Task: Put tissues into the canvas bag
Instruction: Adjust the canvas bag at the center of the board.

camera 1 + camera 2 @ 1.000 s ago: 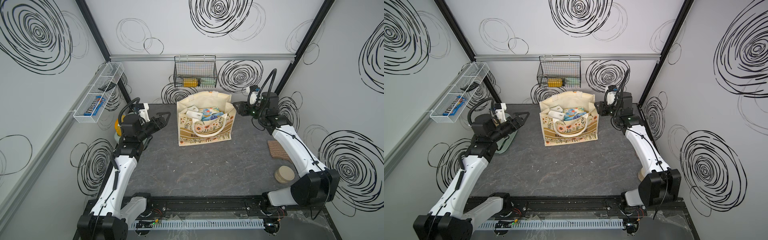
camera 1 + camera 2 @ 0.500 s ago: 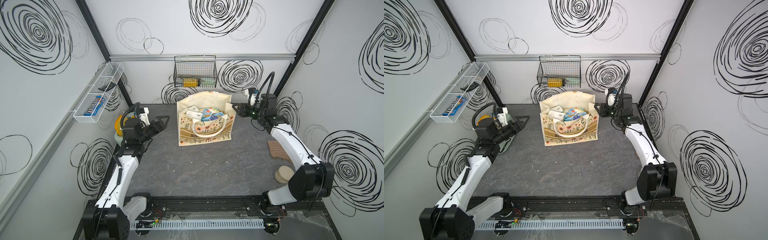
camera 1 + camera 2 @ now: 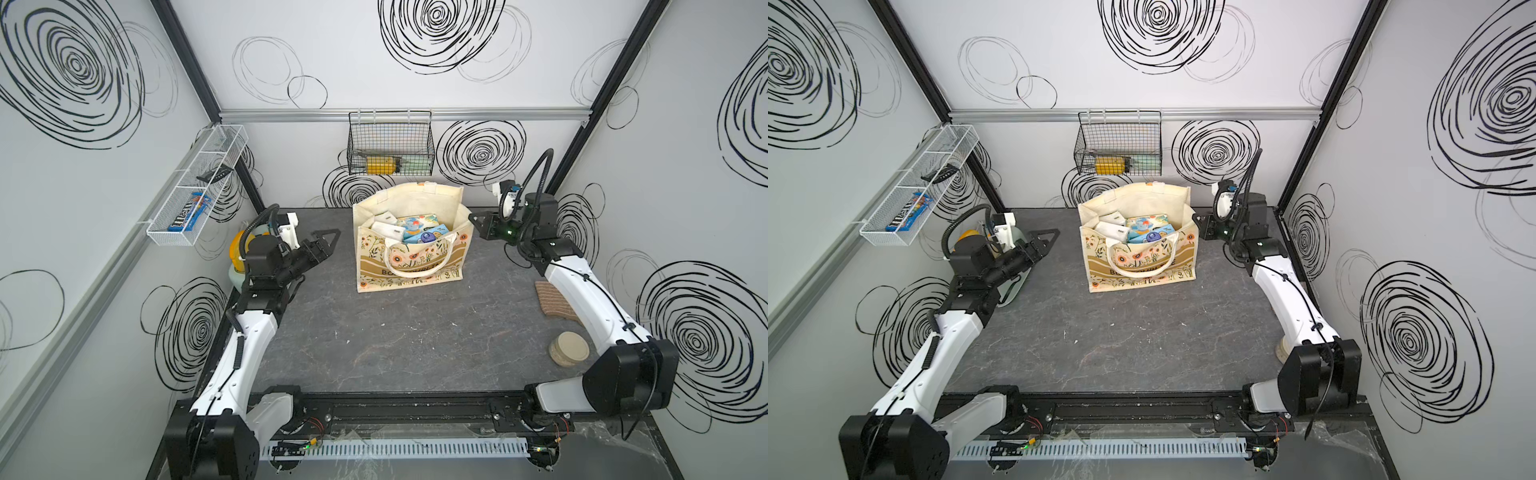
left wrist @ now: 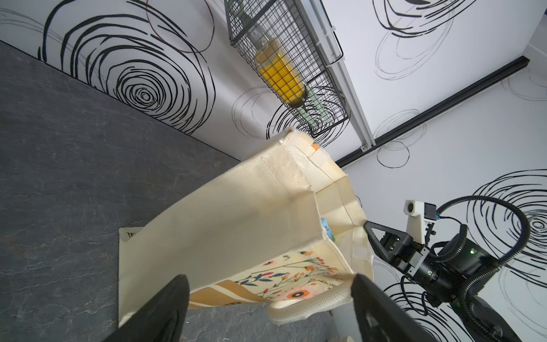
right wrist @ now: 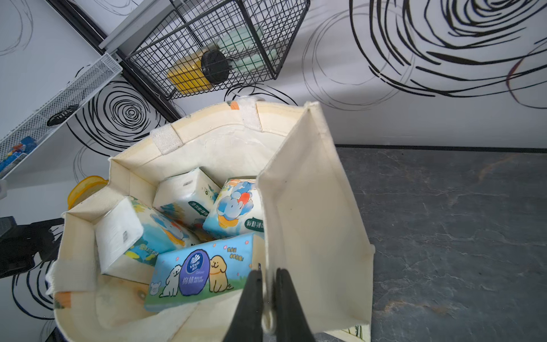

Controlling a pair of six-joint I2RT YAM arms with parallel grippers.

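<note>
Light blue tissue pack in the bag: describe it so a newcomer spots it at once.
Find the canvas bag standing toward the back of the dark table and look into its open top. Inside, the light blue pack lies closest to the flower-printed front wall. Only it shows a purple oval logo between two cartoon dogs; the elephant-print packs beside it are white.

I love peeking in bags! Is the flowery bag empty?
No, in the right wrist view several packs of tissues lie inside the canvas bag.

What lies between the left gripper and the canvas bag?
Only bare grey tabletop, shown in both top views, separates the left gripper from the canvas bag.
</note>
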